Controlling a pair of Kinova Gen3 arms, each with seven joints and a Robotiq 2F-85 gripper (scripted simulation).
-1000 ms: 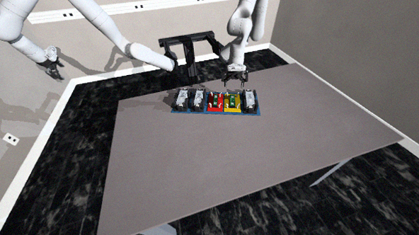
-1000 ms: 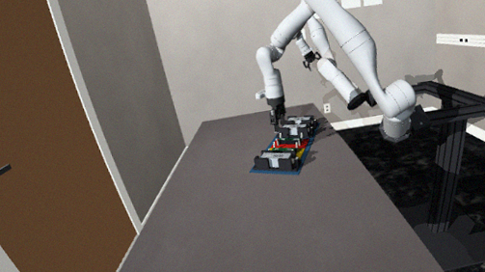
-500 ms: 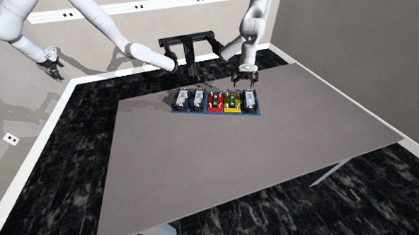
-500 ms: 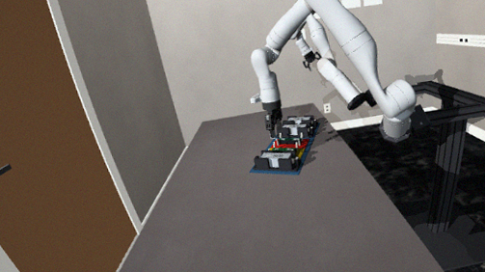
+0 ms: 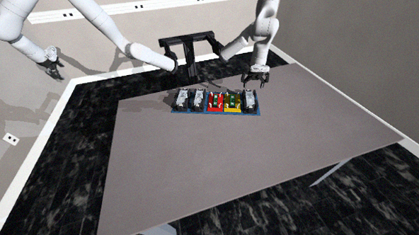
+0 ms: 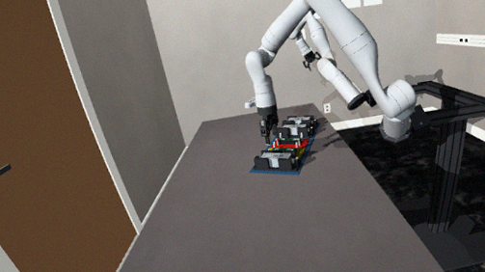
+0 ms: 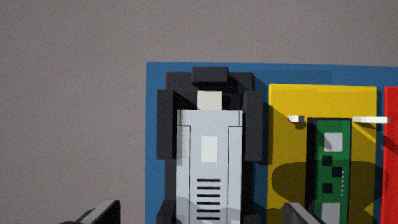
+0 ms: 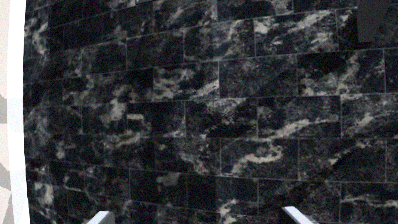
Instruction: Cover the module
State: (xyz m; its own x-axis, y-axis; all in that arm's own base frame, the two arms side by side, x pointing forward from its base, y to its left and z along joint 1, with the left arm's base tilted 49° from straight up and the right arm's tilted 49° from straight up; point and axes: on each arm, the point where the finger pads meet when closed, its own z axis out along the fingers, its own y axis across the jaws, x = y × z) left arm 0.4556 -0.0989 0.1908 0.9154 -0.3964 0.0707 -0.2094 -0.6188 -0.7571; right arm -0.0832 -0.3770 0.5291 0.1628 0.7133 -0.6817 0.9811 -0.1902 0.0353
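Note:
A light grey cover [image 5: 250, 99] [image 6: 277, 155] [image 7: 217, 170] sits in a black holder at one end of the blue board. Beside it is the yellow base plate [image 5: 232, 110] [image 7: 285, 100] with white posts and a narrow green module [image 5: 232, 100] [image 7: 331, 172]. Two more grey covers, one at the far end [image 5: 182, 98] and one next to it [image 5: 198, 97], sit in black holders. My left gripper [image 5: 253, 86] [image 6: 268, 141] [image 7: 204, 214] is open and empty above the first cover, its fingers on either side of it in the wrist view. My right gripper [image 5: 61, 72] [image 8: 197, 215] is open and empty, far from the board.
A red base plate [image 5: 214, 109] [image 7: 392, 150] with another green module stands between the yellow plate and the two covers. The black holder walls [image 7: 253, 125] rise close along the first cover's sides. The black stand [image 5: 190, 58] is behind the table.

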